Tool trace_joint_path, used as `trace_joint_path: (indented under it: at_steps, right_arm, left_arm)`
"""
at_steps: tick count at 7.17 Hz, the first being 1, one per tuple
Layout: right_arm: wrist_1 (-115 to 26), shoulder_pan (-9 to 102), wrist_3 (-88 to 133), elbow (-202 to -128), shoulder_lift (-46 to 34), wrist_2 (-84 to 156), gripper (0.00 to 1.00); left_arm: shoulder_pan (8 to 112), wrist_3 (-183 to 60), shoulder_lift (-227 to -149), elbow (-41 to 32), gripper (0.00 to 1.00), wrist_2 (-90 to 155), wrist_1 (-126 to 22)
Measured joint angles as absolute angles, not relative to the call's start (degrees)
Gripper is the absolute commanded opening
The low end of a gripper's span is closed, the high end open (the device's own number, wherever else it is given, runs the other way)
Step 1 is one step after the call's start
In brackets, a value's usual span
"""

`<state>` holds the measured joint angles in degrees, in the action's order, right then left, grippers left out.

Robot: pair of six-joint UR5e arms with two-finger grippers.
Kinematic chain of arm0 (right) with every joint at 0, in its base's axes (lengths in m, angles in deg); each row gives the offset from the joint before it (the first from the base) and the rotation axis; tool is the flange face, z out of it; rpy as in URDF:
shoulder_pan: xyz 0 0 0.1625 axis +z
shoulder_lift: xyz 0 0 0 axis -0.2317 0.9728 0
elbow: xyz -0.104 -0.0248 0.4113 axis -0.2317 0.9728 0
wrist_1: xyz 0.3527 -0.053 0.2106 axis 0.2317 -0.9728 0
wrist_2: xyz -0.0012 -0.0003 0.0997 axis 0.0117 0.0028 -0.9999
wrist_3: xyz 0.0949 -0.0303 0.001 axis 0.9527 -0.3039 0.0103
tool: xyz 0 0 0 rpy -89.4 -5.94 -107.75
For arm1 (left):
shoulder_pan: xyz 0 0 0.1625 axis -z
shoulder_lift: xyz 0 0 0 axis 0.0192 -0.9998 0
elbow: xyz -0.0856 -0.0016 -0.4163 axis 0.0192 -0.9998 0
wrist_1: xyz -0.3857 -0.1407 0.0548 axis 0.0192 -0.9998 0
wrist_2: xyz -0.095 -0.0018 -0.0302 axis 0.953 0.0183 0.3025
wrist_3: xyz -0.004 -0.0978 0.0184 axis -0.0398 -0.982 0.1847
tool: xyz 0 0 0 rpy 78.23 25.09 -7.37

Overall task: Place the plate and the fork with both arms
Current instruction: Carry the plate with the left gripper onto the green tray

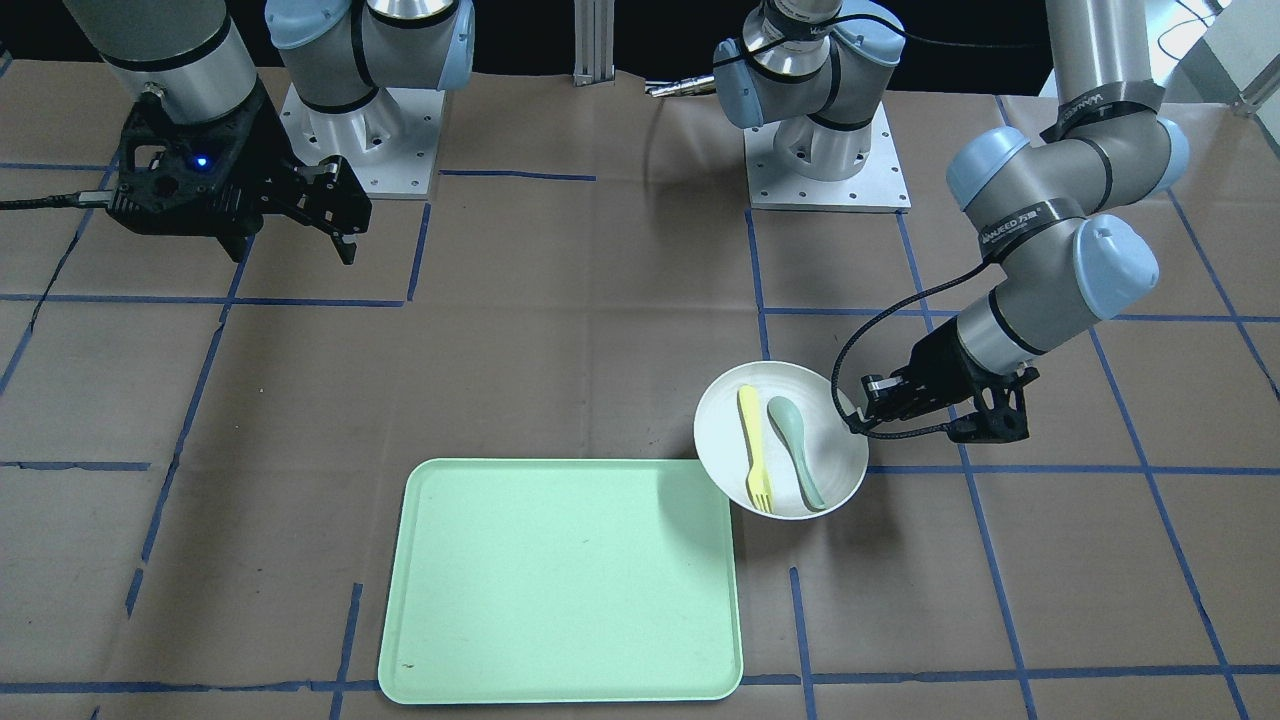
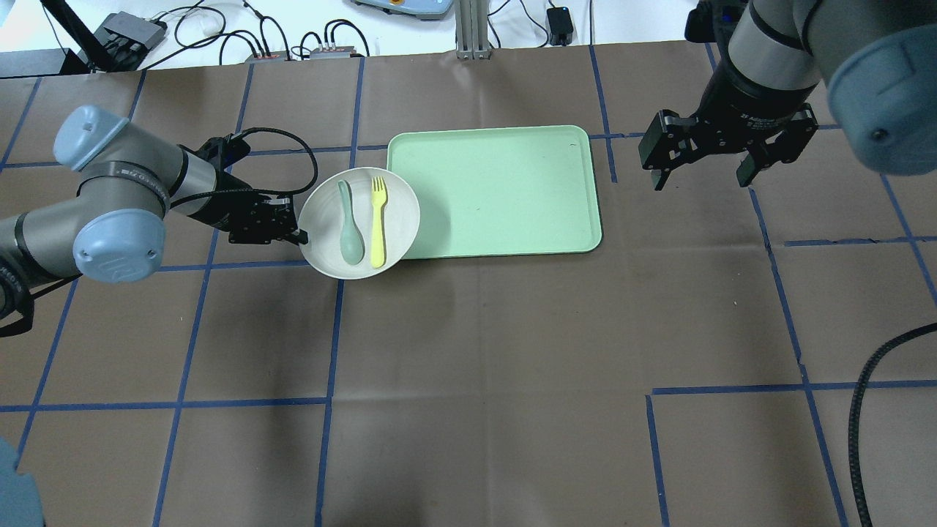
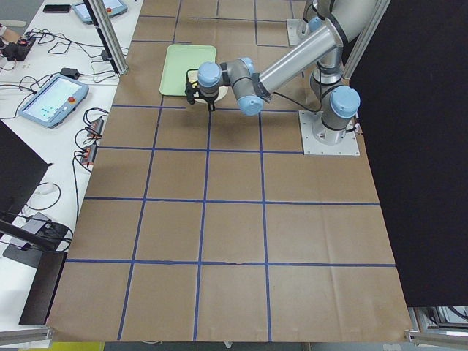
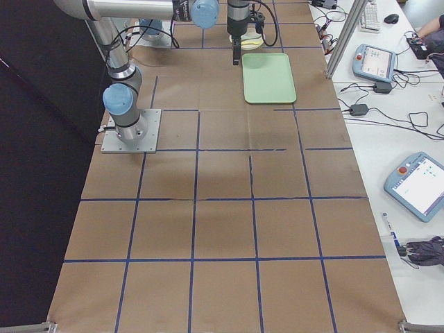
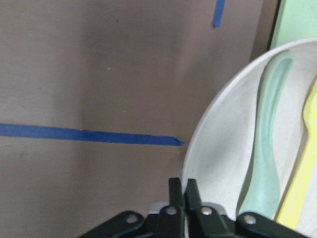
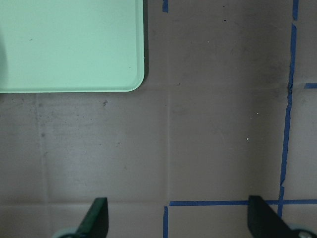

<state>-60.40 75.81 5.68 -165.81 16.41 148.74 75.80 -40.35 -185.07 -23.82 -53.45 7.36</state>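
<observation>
Plate, bearing fork and spoon: overlaps tray corner. Left gripper: pinching plate rim, on the side away from tray. Right gripper: spread, beyond tray's opposite end.

My gripper is at the bottom edge, its two fingers pinched on the rim of the plate. In the plate lies the spoon, with the fork just beside it, cut off by the frame. A tape strip crosses the desk and ends near the rim. A bit of tray shows at top right.
</observation>
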Motion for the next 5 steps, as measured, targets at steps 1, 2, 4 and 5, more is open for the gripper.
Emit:
trace_joint_path:
  at_steps: [1, 2, 4, 5]
  right_arm:
    - [-60.4, 75.8, 5.7, -165.8, 16.4, 148.7, 1.0]
    - [-60.4, 75.8, 5.6, -165.8, 16.4, 148.7, 1.0]
    - [-60.4, 75.8, 5.7, -165.8, 16.4, 148.7, 1.0]
    - [-60.4, 75.8, 5.7, -165.8, 16.4, 148.7, 1.0]
  left_arm:
    - [77.8, -41.1, -188.0, -20.1, 0.0, -53.2, 7.4]
    - [80.0, -41.7, -191.1, -16.1, 0.0, -53.2, 7.2]
    - [84.8, -44.7, -195.6, -10.0, 0.0, -53.4, 7.2]
    - [87.1, -46.2, -197.1, -7.7, 0.0, -53.5, 7.1]
